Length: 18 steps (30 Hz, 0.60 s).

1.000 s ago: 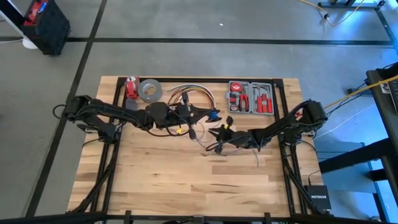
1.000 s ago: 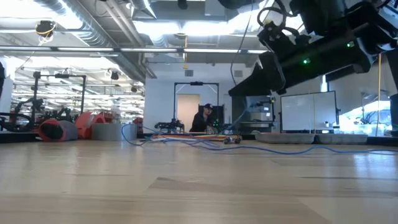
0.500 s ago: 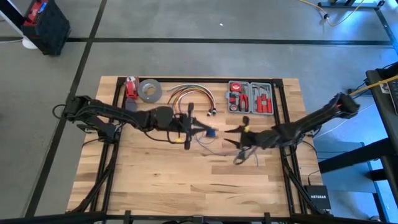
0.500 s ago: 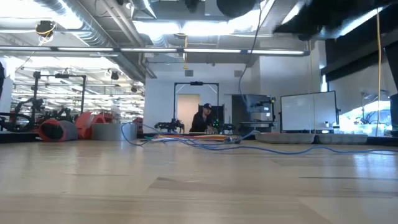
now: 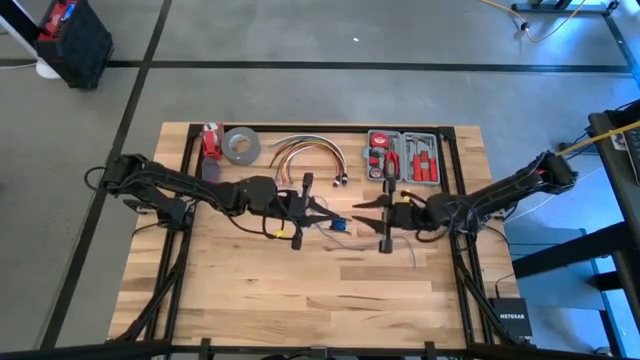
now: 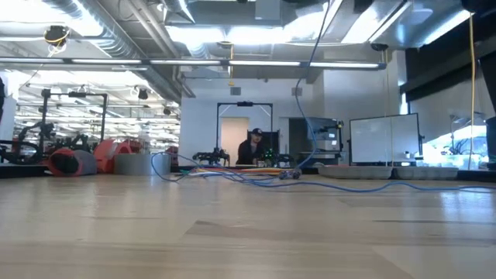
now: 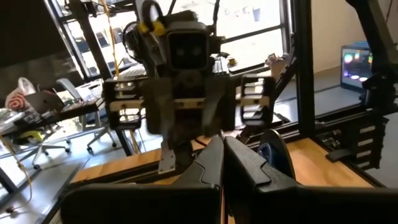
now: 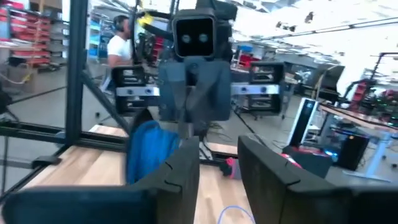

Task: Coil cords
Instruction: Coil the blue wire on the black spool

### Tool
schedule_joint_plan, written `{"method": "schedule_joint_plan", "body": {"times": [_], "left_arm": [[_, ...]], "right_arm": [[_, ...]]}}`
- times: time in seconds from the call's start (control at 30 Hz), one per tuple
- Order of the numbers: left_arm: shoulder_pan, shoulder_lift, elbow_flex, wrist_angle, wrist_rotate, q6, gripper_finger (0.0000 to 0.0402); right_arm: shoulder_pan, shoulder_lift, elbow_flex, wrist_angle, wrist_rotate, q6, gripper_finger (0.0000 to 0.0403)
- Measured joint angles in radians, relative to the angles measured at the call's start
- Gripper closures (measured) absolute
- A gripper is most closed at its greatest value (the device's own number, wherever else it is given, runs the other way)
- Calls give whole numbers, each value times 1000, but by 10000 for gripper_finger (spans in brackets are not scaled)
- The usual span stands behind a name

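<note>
The cord is a thin bluish-grey wire; part of it lies slack on the table [image 5: 338, 240]. In the low view it rises off the table [image 6: 310, 85] and out of the picture's top. Its blue plug [image 5: 338, 222] hangs at my left gripper [image 5: 326, 213], which is shut, held level above the table's middle and pointing toward the right edge. My right gripper [image 5: 362, 207] faces it from the right, a short way off, raised and open [image 8: 217, 165] with nothing between its fingers. My left gripper is shut on the cord close to its blue plug end [image 8: 149, 152], which hangs right beside the shut fingertips [image 7: 214, 155]. The fingers come level from the table's left. The plug is lifted clear, and the rest of the cord trails slack down to the table.
A tool case [image 5: 403, 157] stands at the far right. An arched bundle of orange and white cables [image 5: 308, 152], a grey tape roll [image 5: 240, 146] and a red item [image 5: 211, 140] line the far edge. The near half of the table is bare wood [image 5: 300, 290].
My right gripper has risen from just above the table and drawn back a little toward the right edge, and its arm has gone out of the top of the low view. My left gripper has swung toward the near edge, carrying the blue plug with it.
</note>
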Motion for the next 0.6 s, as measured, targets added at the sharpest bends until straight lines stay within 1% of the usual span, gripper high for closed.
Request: {"method": "schedule_joint_plan", "body": {"times": [0.1,0.17,0.5,0.6], "left_arm": [[0,0,0,0,0,-1,401],[-1,0,0,0,2,-1,401],[0,0,0,-17,-1,-9,401],[0,0,0,-29,-4,-9,401]], "right_arm": [[-16,29,0,40,-86,10,299],[-17,39,0,57,-106,10,303],[-13,38,0,43,-80,9,308],[-6,19,0,59,-94,47,308]]}}
